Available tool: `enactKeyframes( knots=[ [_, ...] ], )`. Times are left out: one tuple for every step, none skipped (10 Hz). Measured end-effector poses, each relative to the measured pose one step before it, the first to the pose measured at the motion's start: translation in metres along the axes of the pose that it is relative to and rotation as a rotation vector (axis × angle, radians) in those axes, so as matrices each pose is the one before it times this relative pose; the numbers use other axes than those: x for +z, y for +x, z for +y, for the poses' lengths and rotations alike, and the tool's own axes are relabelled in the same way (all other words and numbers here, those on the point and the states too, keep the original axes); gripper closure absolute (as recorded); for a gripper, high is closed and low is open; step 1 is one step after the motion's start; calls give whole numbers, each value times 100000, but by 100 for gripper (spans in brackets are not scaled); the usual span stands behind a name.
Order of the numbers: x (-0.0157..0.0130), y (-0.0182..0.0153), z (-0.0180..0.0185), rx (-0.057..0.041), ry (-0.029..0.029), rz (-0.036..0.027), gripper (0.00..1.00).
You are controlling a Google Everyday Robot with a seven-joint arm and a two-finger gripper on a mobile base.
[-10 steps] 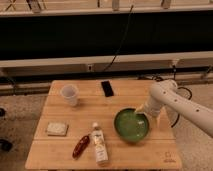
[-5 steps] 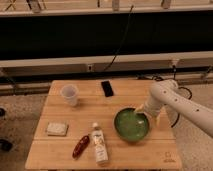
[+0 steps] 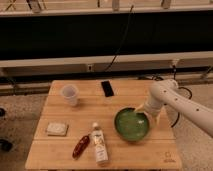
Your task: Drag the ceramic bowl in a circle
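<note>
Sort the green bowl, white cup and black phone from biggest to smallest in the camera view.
Biggest: green bowl, the hand at its right rim.
Then white cup.
Smallest: black phone.

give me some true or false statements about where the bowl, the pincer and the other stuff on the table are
1. The ceramic bowl sits on the right part of the table as pictured. True.
2. The pincer hangs over the cup. False: it is at the bowl's far right rim, well away from the cup.
3. The bottle is left of the bowl, near the front edge. True.
4. The phone lies inside the bowl. False: it lies on the table near the far edge, apart from the bowl.
</note>
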Motion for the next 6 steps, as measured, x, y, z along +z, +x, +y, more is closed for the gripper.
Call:
enactKeyframes(
  knots=[
    [-26, 59, -28, 103, 79, -101, 20],
    [-41, 45, -28, 46, 58, -54, 20],
    [36, 35, 6, 6, -158, -237, 20],
    [-30, 81, -68, 6, 50, -63, 20],
    [-62, 92, -90, 43, 150, 56, 20],
    [16, 80, -34, 90, 103, -16, 20]
  ],
)
